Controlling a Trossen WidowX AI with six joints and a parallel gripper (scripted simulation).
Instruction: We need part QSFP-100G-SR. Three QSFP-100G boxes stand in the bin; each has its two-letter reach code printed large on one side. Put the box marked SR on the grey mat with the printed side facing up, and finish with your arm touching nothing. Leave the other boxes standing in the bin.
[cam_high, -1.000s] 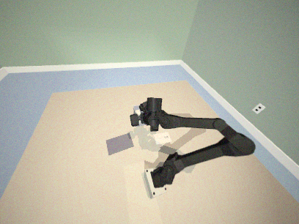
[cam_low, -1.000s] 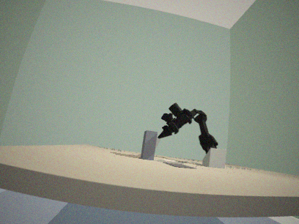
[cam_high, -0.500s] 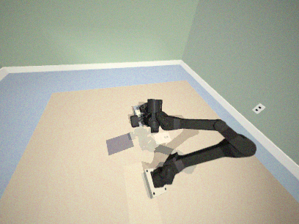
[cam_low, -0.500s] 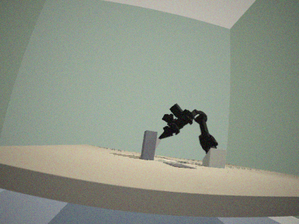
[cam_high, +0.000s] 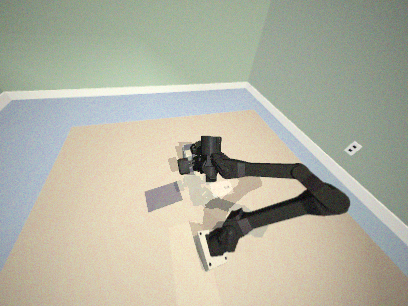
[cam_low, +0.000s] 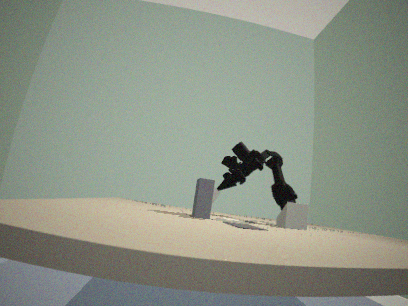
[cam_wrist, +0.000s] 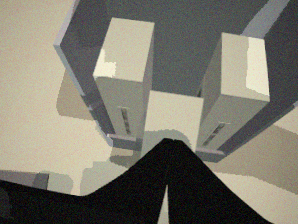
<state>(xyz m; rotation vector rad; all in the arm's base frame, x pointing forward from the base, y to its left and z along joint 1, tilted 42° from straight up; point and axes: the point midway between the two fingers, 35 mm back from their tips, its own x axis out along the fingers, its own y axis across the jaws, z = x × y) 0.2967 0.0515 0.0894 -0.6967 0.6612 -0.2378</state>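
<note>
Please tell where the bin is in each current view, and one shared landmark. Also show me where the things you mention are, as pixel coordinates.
Top: above centre, partly behind the gripper (cam_high: 184, 166) (cam_low: 220, 189) (cam_wrist: 173, 142).
Exterior: slightly below centre, a tall grey block.
Wrist: upper middle to right, around the boxes (cam_wrist: 132, 42).
Shared landmark: the gripper.

Box codes unreadable, middle box partly hidden, bin cut off

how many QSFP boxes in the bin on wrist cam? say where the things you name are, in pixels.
3. One at left (cam_wrist: 129, 50), one at right (cam_wrist: 239, 70), and a lower one between them (cam_wrist: 174, 112), partly hidden by the closed fingers.
</note>
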